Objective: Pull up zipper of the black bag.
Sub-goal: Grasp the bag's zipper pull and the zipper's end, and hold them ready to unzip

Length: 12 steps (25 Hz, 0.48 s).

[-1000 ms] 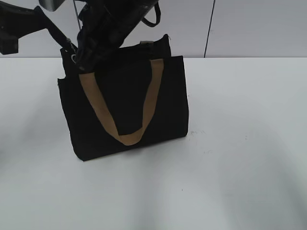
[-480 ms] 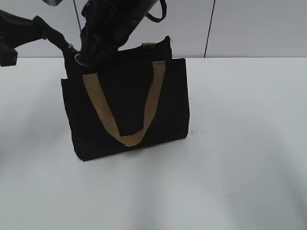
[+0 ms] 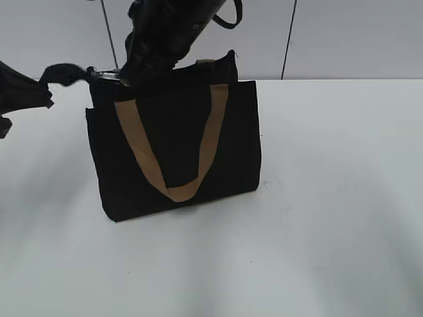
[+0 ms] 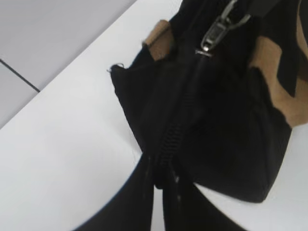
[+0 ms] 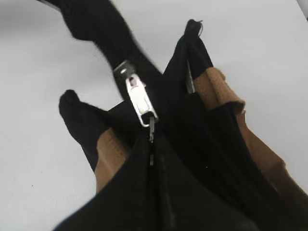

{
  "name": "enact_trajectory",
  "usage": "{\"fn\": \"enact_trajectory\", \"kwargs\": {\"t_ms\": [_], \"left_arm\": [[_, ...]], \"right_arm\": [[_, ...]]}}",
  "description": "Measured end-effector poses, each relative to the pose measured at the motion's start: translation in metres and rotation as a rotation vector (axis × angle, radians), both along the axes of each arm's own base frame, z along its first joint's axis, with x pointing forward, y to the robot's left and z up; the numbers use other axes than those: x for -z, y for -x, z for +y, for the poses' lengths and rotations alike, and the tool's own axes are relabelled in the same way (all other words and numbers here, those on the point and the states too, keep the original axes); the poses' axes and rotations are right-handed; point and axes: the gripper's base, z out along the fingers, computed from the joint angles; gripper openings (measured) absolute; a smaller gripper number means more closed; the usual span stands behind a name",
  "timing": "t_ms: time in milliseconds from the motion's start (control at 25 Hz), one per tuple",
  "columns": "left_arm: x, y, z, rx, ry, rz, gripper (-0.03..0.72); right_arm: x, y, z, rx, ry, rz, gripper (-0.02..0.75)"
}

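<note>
The black bag [image 3: 178,132] stands upright on the white table, one tan handle hanging down its front. My left gripper [image 3: 56,76] is shut on the fabric end of the zip line at the bag's left top corner; the left wrist view shows the jaws [image 4: 163,185] pinching it. The silvery zipper [image 3: 114,78] sits near that left end. My right gripper [image 3: 129,76] comes down from above and is shut on its pull tab. The right wrist view shows the zipper [image 5: 139,98] running into the jaws [image 5: 151,144]. It also shows in the left wrist view [image 4: 214,36].
The white table [image 3: 330,198] spreads around the bag. A pale wall with dark vertical seams [image 3: 286,39] stands close behind it. The second tan handle [image 5: 221,96] lies along the bag's far side.
My left arm has dropped lower and drawn the bag's end out to the left. My right gripper has shifted right, and the zipper has moved slightly right with it.
</note>
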Motion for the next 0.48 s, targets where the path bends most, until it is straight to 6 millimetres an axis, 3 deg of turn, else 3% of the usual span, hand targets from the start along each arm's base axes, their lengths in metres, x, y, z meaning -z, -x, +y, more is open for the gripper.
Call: {"fn": "enact_trajectory", "kwargs": {"t_ms": [480], "left_arm": [[0.0078, 0.0034, 0.0071, -0.024, -0.098, 0.072, 0.019]], "right_arm": [[0.0000, -0.0053, -0.0063, 0.026, -0.004, 0.007, -0.001]]}}
